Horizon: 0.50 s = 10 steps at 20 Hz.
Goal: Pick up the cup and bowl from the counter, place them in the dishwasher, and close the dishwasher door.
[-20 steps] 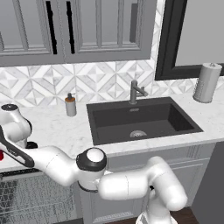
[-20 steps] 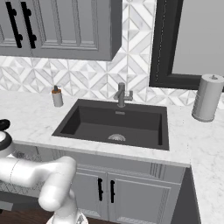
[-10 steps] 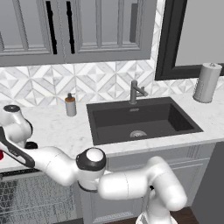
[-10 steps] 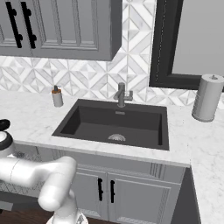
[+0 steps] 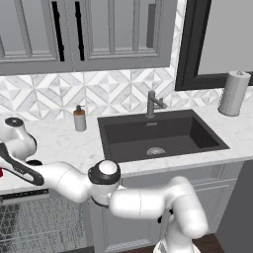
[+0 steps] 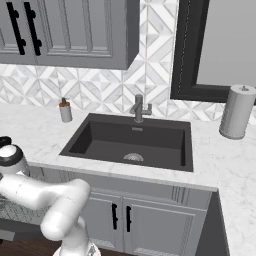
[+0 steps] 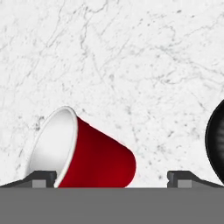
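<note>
Marble counter (image 7: 131, 65): red cup (image 7: 83, 153) lies tipped between wide-open jaws, bowl (image 7: 216, 144) just outside them.

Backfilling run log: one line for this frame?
phase: approach | fingers: open, straddling cup | cup: on its side on counter | bowl: beside, untouched

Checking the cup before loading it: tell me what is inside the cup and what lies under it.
The red cup lies on its side on the white marble counter. Its whitish inside looks empty as far as the mouth shows; the bottom is hidden. The spot beneath its body is covered.
</note>
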Available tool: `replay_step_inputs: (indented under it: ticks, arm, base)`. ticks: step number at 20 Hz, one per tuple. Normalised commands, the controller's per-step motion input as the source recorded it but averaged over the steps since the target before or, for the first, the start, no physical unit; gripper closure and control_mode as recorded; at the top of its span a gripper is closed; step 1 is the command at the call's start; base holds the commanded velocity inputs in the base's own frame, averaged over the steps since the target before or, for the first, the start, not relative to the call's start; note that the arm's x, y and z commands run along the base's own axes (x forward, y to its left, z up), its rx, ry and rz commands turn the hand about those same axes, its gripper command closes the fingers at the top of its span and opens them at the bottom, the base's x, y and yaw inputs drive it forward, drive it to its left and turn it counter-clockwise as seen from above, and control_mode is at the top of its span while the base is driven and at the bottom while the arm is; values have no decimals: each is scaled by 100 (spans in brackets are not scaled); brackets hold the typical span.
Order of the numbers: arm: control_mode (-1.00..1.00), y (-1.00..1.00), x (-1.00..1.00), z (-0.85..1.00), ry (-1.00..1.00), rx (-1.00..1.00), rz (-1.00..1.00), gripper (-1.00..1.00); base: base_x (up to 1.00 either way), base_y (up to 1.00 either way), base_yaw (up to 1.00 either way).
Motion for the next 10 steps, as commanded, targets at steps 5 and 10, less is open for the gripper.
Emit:
replay_step_inputs:
  ticks: [5,10]
  arm:
    - [-100,3,1,-22,7,0,0,-100]
    - [-100,0,0,-21,4,0,0,-100]
  base:
    - [0,0,0]
    - [0,0,0]
